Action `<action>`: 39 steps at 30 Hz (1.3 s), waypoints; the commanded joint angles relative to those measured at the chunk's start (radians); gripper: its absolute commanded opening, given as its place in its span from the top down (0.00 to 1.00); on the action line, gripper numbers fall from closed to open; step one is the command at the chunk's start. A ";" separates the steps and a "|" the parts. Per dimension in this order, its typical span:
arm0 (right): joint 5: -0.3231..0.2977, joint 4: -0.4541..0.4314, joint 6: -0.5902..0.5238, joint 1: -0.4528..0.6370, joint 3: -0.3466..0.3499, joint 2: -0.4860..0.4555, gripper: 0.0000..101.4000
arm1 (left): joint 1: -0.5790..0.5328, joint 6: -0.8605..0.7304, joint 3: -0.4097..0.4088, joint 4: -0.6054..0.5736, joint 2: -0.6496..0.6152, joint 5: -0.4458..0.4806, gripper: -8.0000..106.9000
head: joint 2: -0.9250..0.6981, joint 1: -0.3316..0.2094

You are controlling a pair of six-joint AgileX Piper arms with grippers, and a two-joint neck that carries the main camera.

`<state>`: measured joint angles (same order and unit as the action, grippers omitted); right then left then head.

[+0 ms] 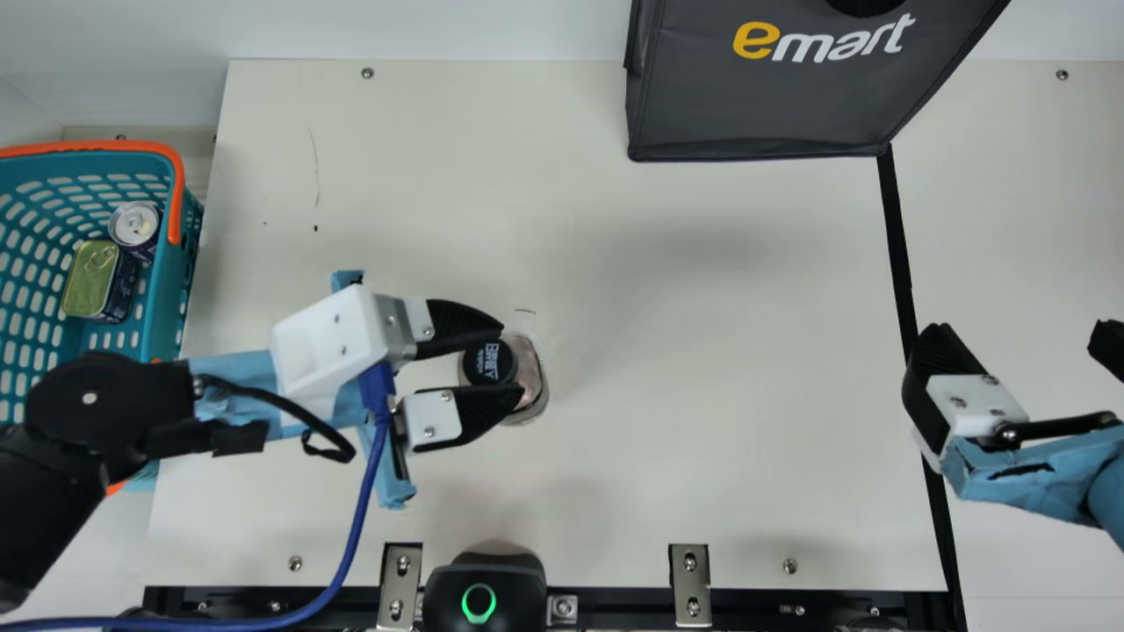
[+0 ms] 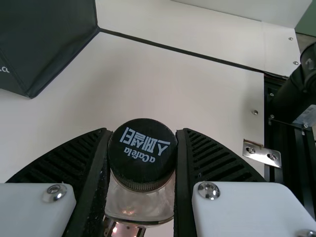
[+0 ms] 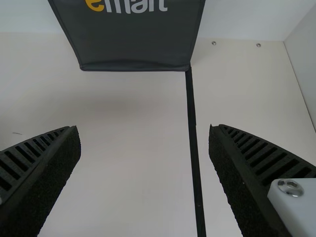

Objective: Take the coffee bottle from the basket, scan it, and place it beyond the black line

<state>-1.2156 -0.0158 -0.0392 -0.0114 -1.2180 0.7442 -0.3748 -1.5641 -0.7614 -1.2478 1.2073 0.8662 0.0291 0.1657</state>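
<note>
beyond the scanner, the coffee bottle was pinched, seemingly upright, on both sides of its cap by the left gripper, fingers drawn in snugly. stiff, slick, perhaps breakable walls were expected; a square hold just below the cap was favoured. the right gripper was spread wide, empty, by the black line, met farther back by the bag.

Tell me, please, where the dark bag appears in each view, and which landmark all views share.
Main view: the dark bag, top edge, right of centre.
Left wrist view: upper left corner.
Right wrist view: top edge, left of centre.
Shared landmark: black line meeting the bag's lower corner.
</note>
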 commanded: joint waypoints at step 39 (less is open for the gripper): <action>0.000 0.000 0.000 0.000 0.000 0.000 0.10 | -0.246 0.124 -0.311 0.034 0.380 -0.313 0.84 | -0.002 -0.027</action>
<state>-1.2156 -0.0158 -0.0392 -0.0114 -1.2180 0.7442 -0.6172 -1.4523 -1.0634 -1.2213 1.5810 0.5540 0.0291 0.1657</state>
